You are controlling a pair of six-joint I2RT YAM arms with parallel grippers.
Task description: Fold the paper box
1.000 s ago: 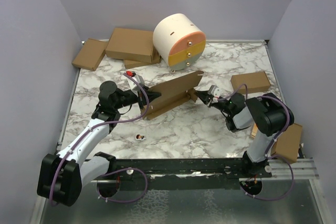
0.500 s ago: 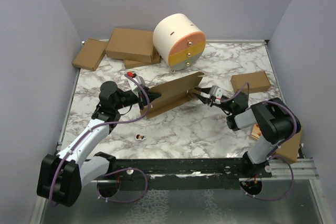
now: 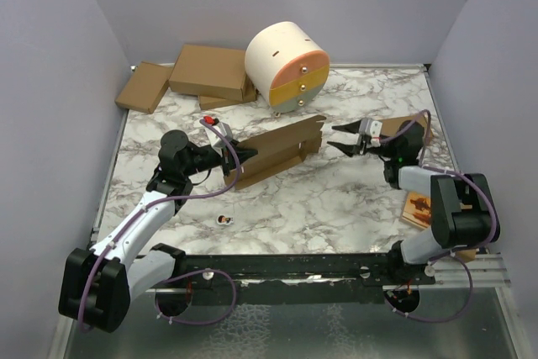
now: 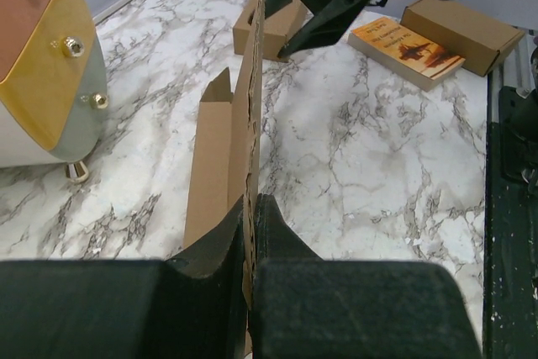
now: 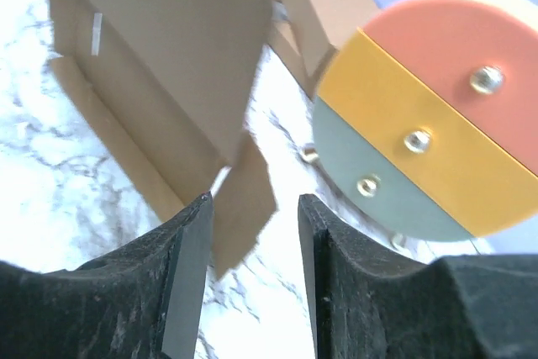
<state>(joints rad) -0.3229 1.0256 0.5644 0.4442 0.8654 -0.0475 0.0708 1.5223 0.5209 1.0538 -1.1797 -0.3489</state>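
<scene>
Two grippers on my screen. My left gripper [image 4: 250,212] is clamped tight on the left end of the paper box [image 3: 277,149], which sits mid-table with one panel upright and another flat on the marble table [image 3: 336,199]. My right gripper [image 3: 340,138] has its jaws partly spread and empty, just beside the box's right-hand flap without touching it. Behind the box stands a round drawer unit [image 3: 287,66], and brown cartons [image 3: 210,71] lie at the back left.

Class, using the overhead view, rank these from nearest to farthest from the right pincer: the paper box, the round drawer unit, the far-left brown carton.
1. the paper box, just left of the right pincer
2. the round drawer unit, behind and left
3. the far-left brown carton, back-left corner
</scene>
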